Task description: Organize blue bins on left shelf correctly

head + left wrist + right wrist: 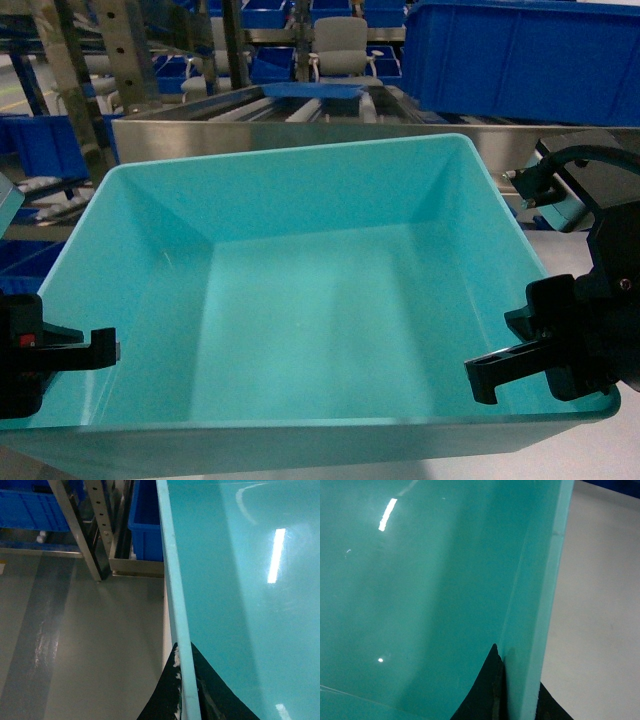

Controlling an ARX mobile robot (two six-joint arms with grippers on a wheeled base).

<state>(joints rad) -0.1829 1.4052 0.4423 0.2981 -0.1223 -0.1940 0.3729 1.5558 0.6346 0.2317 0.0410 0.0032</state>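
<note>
Both grippers carry the turquoise tub (310, 300) before the steel shelf (300, 132).
The left gripper (60, 350) at 9 o'clock and the right gripper (520, 365) at 3 o'clock have jaws clenched over opposite rims, which keeps it level.

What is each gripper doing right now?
Left gripper: shut on the large turquoise plastic tub's left rim.
Right gripper: shut on its right rim.

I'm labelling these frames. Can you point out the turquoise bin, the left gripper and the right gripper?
turquoise bin (300, 340): head view, on its glossy inside floor.
left gripper (186, 690): left wrist view, where the fingers straddle the rim.
right gripper (512, 685): right wrist view, at the clamped rim.
</note>
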